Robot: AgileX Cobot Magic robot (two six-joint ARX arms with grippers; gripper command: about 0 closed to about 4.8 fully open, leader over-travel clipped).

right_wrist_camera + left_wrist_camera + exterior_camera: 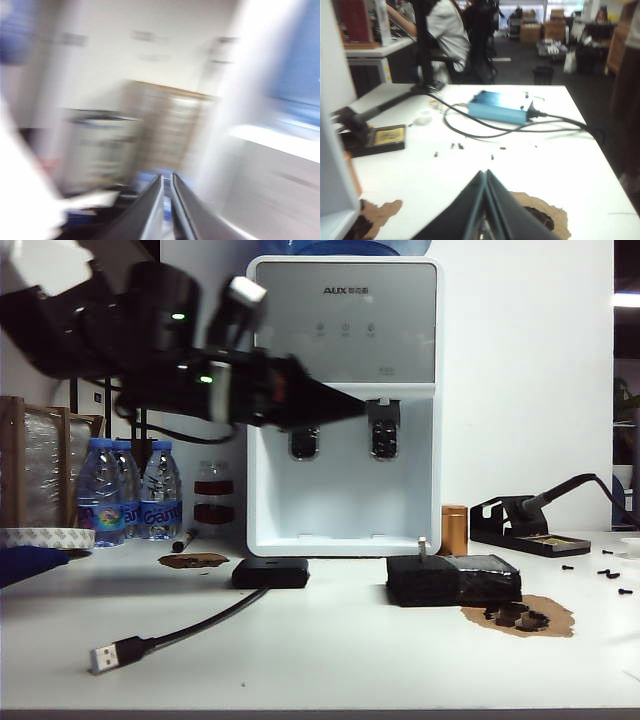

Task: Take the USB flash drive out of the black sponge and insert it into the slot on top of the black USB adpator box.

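The USB flash drive (422,546) stands upright in the near-left corner of the black sponge (450,580), right of the table's middle. The black USB adpator box (270,572) lies flat to the sponge's left. Its cable runs forward to a silver plug (104,657). My left gripper (358,405) (485,173) hangs high above the table in front of the water dispenser, pointing right, fingers shut together and holding nothing. The right gripper (168,175) shows only in its own blurred wrist view, fingers nearly touching, with nothing between them. Neither wrist view shows the drive.
A white water dispenser (345,400) stands at the back centre, water bottles (125,490) to its left. A soldering iron stand (530,525) (375,140), a copper cylinder (454,530) and loose screws (610,575) lie right. A blue box (500,106) with cables sits beyond.
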